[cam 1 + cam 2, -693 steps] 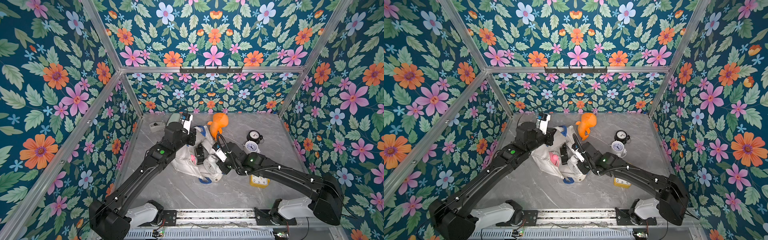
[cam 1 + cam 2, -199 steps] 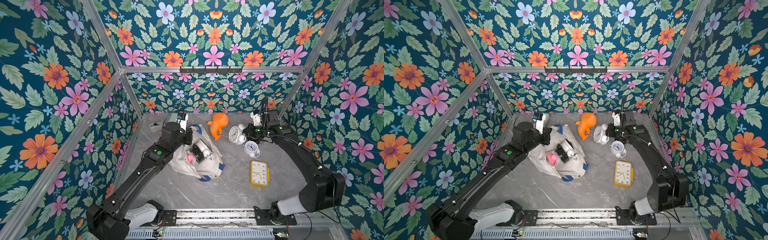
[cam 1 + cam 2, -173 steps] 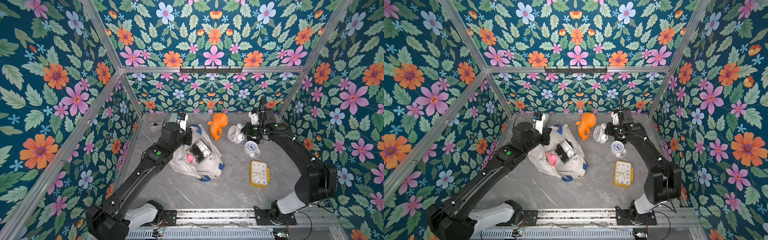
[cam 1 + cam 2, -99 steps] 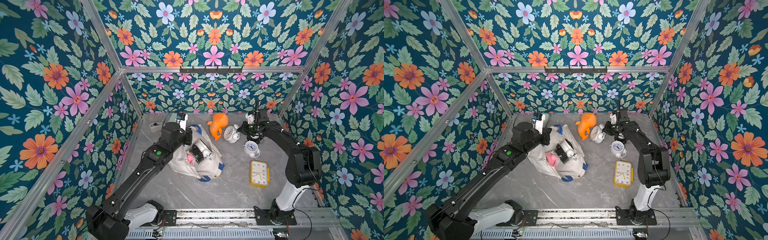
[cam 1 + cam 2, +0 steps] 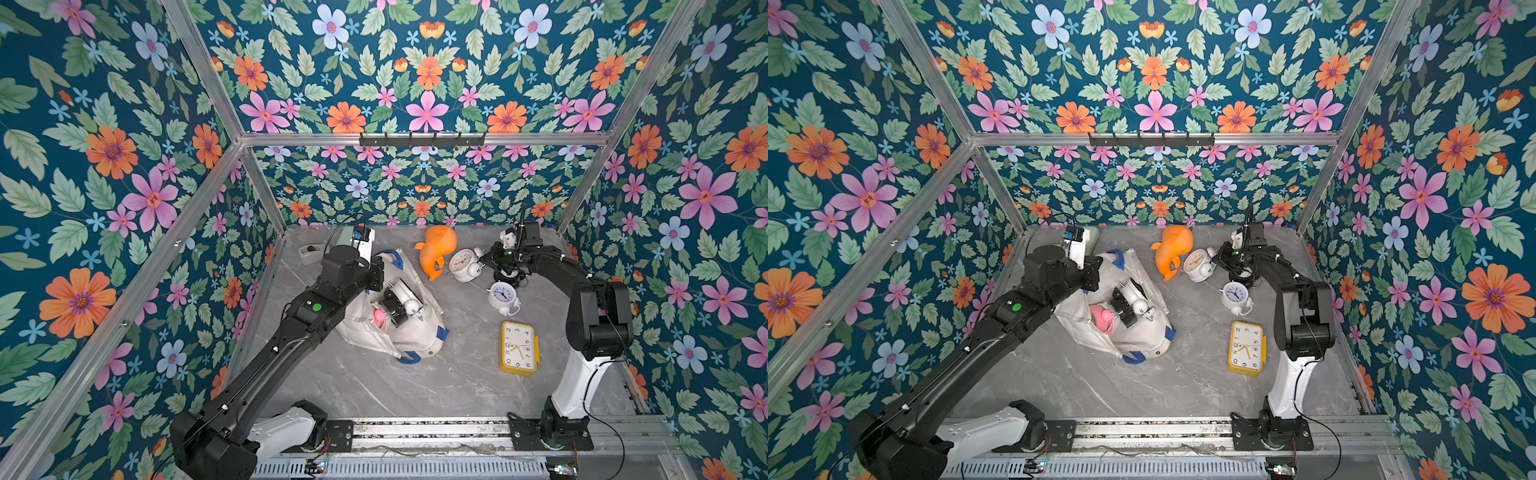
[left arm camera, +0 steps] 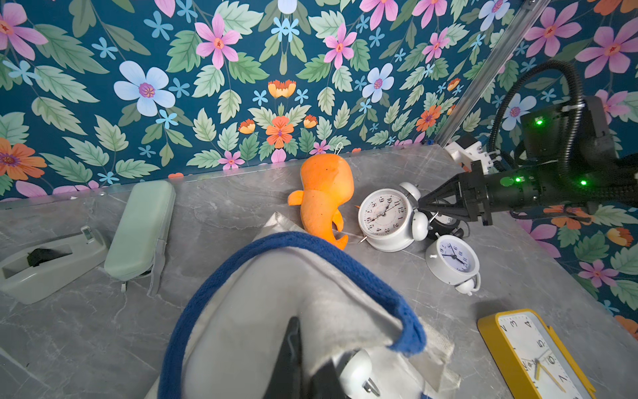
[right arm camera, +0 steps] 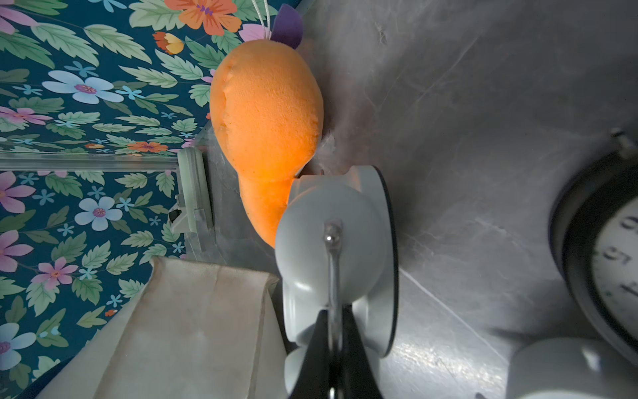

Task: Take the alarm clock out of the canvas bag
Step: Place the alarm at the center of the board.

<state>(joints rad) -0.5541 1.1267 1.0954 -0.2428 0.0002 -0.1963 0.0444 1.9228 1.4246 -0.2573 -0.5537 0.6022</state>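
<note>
Alarm clock (image 5: 462, 265), white with twin bells, out of the canvas bag (image 5: 419, 332) and resting tilted on the worktop (image 5: 374, 386) at the bag's 2 o'clock in both top views. Right claw (image 7: 333, 321), at the clock's 3 o'clock, clamped together on its wire handle (image 7: 331, 262). Orange plush (image 5: 436, 251) just beside it at 10 o'clock. Left claw (image 6: 297, 345) pinched shut on the bag's canvas beside the blue strap (image 6: 345, 262). Yellow clock (image 5: 518, 348) at 5 o'clock, well apart.

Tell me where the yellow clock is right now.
The yellow clock lies face up on the table's right side in both top views, between the canvas bag and the right arm, near the blue-faced clock.
</note>
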